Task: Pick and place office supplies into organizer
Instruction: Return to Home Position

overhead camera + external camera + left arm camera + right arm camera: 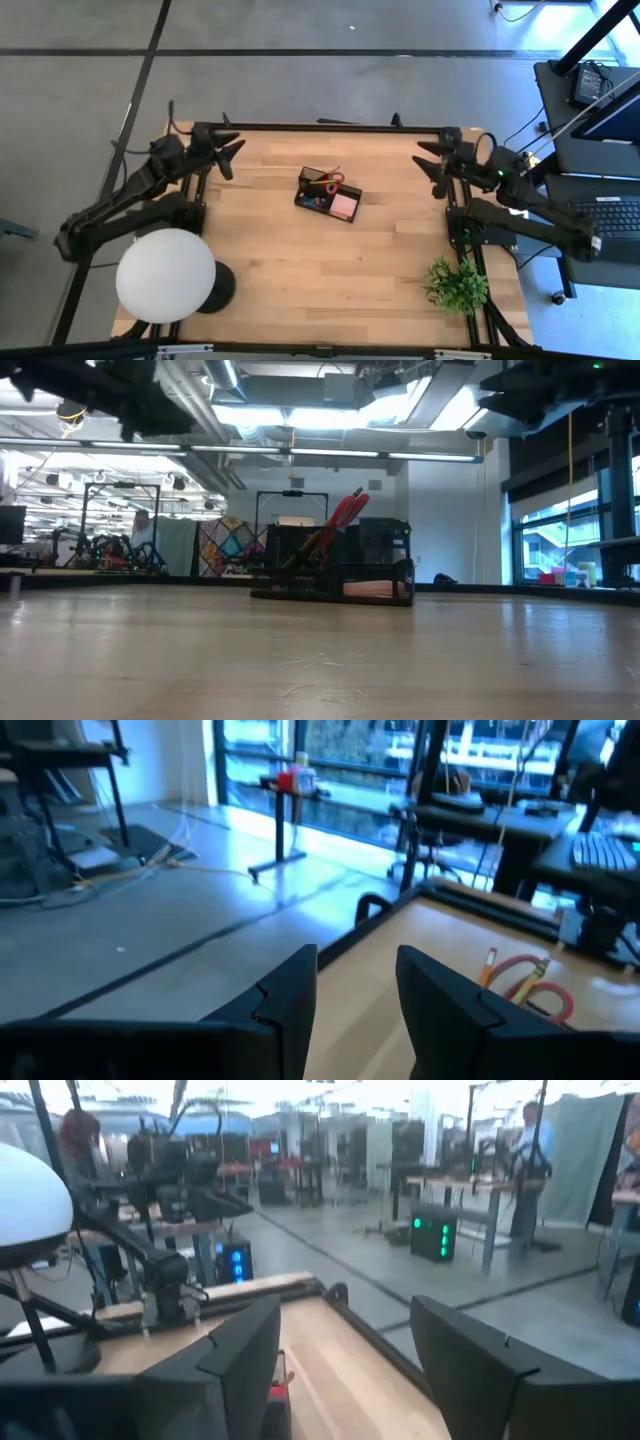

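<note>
Lying diagonally, organizer (303, 188); scissors (330, 181) handles up; left gripper (232, 155), right gripper (428, 165) fingers apart, empty.

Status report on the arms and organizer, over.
Left gripper, right gripper open, empty, at table's side edges. Scissors, pink notes inside organizer. Lamp, plant stand apart.

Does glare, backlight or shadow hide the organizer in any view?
High view: even light, organizer plain, no glare on it. Low view: bright ceiling lights behind, organizer a dark silhouette, red scissors readable. Left wrist view: window glare beyond the open left pincer. Right wrist view: washed-out ceiling above the open right pincer.
</note>
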